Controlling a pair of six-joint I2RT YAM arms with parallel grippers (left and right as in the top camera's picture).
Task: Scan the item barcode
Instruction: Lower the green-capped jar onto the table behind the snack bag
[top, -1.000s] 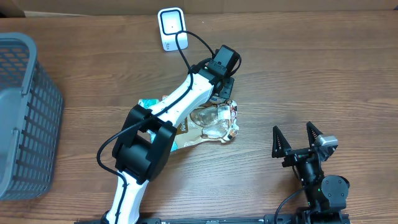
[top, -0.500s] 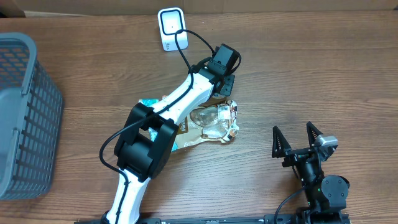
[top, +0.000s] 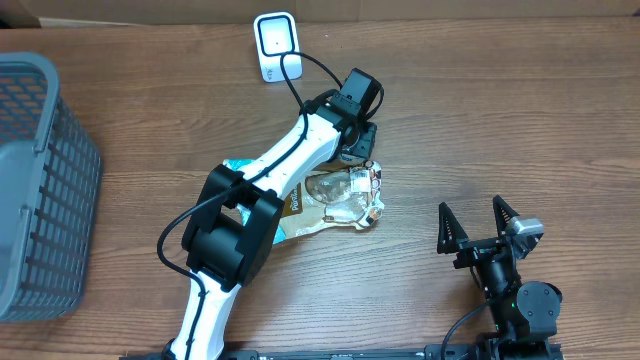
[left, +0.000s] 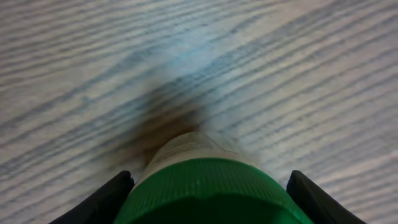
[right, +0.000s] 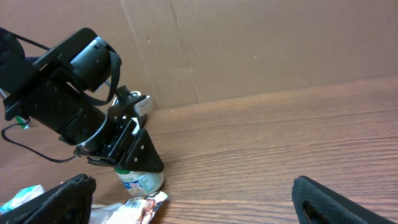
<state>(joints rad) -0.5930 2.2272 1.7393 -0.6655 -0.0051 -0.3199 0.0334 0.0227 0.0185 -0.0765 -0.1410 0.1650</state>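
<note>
Brown wood-grain worktop (top: 500, 110) runs back to a cardboard wall (right: 280, 43). The left gripper (right: 130, 157) has its jaws pinching the green cap of a small white-labelled bottle (right: 142, 179), held upright just beside a crinkled clear snack packet (top: 345, 197), near the white barcode scanner (top: 273, 45). The right gripper (top: 478, 228) sits well apart, jaws spread wide.
</note>
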